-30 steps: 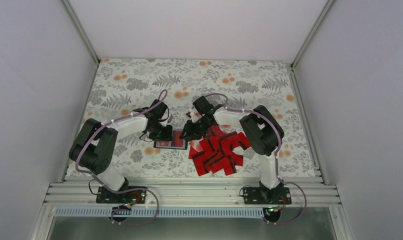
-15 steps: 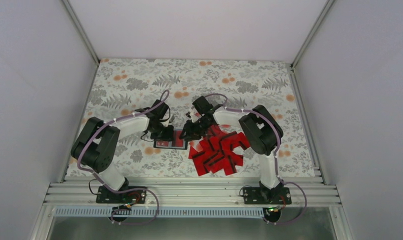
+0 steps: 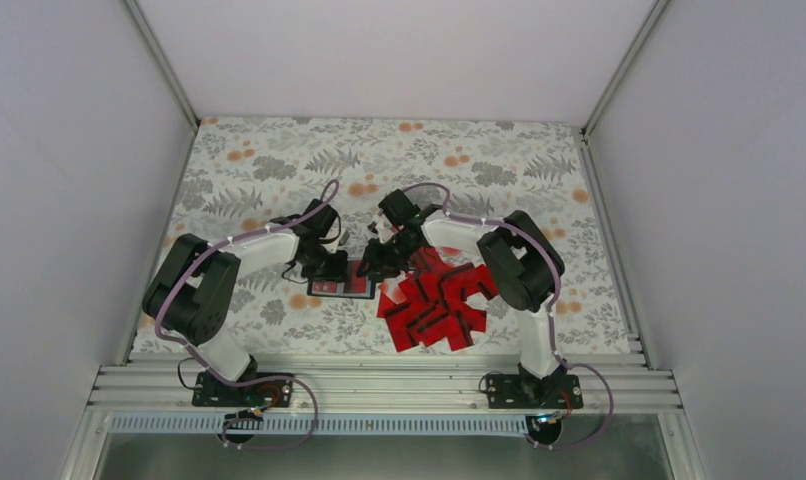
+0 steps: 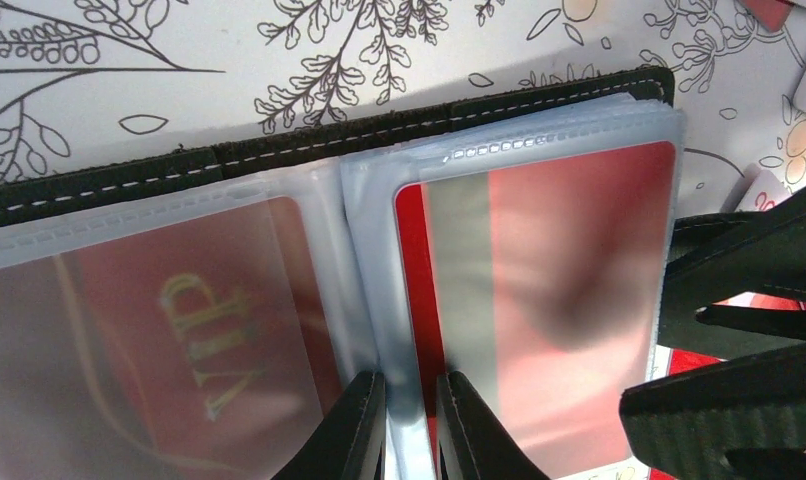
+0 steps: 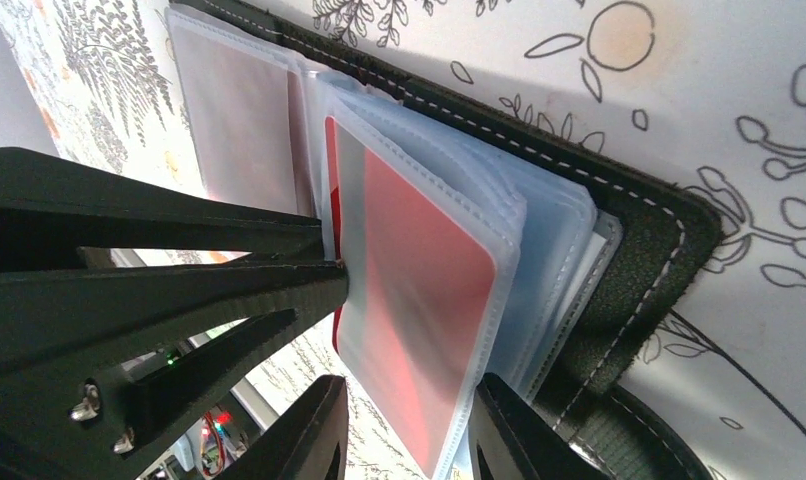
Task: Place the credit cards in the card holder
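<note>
View from above: a surface (image 3: 279, 170) covered in a grey leaf and orange flower print, with two white and black robot arms reaching in from its near edge. An open black card holder (image 3: 339, 281) lies flat a little left of the middle and towards the near edge. Just beside it on the right, a loose heap of red credit cards (image 3: 434, 305) with black stripes fans out in many directions. Both arms meet over the holder.

Left wrist view: the holder has white stitching along its edge and clear plastic sleeves inside. The left-hand sleeve holds a red VIP card (image 4: 209, 340) (the gold letters read sideways). The right-hand sleeve holds a red striped card (image 4: 549, 320), whose stripe looks grey through the plastic. The left end effector (image 4: 411, 378) is clenched on the strip of clear plastic between the two sleeves, near the holder's fold, with its jaws nearly together.

Right wrist view: the right end effector (image 5: 407, 385) has its jaws partly apart, one on each side of the raised sleeve that holds the striped card. The other sleeves lie fanned behind it. Whether these jaws press on the sleeve or only straddle it cannot be told. The left end effector's dark fingers fill the left side of this view.
</note>
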Robot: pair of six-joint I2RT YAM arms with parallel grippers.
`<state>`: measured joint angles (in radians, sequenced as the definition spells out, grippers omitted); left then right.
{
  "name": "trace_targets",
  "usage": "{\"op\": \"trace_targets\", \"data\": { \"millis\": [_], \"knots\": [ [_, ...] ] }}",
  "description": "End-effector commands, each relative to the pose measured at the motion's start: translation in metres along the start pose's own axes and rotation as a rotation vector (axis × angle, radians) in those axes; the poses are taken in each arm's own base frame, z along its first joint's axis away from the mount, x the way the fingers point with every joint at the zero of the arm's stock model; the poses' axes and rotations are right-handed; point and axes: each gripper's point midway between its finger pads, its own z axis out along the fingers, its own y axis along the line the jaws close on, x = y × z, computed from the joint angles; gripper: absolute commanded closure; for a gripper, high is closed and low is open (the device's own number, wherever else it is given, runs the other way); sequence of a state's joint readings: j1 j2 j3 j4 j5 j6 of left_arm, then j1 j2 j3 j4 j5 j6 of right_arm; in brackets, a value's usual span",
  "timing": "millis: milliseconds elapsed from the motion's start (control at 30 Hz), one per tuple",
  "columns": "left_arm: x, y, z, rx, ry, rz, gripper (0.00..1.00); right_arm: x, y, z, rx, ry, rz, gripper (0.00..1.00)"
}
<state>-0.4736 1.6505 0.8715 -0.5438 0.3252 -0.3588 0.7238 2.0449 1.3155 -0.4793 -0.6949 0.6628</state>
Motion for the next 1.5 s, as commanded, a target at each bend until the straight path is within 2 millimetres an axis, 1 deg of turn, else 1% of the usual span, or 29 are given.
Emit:
{"op": "trace_targets", "data": {
  "millis": [0,133,333,567,733,967,1167,1300,1400,1467],
  "knots": [
    [0.007,-0.007,0.009,0.031,0.038,0.011,0.85,0.001,0.013,0.008,-0.001,0.01,-0.038,0.69],
    [0.005,-0.01,0.004,0.033,0.029,0.011,0.85,0.001,0.019,0.009,0.0,0.01,-0.049,0.69],
    [-0.001,-0.012,-0.01,0.028,0.006,-0.001,0.85,0.002,0.024,0.011,-0.007,0.01,-0.061,0.69],
    [-0.003,-0.01,-0.02,0.011,-0.007,-0.008,0.85,0.003,0.027,0.011,-0.006,0.01,-0.064,0.69],
    [-0.006,-0.011,-0.035,0.003,-0.036,-0.016,0.84,0.004,0.031,0.009,-0.009,0.007,-0.071,0.69],
    [-0.012,-0.004,-0.064,-0.045,-0.098,-0.02,0.71,0.006,0.032,0.01,-0.004,0.012,-0.072,0.69],
    [-0.011,0.003,-0.087,-0.081,-0.145,-0.03,0.57,0.008,0.028,0.013,0.009,0.019,-0.065,0.68],
    [-0.009,0.005,-0.1,-0.092,-0.173,-0.039,0.52,0.008,0.027,0.012,0.014,0.018,-0.056,0.68],
    [-0.007,0.007,-0.109,-0.103,-0.192,-0.045,0.51,0.006,0.037,0.01,-0.006,0.017,-0.067,0.67],
    [-0.007,0.008,-0.115,-0.112,-0.204,-0.049,0.51,0.004,0.056,0.008,-0.051,0.016,-0.106,0.66]
  ]
}}
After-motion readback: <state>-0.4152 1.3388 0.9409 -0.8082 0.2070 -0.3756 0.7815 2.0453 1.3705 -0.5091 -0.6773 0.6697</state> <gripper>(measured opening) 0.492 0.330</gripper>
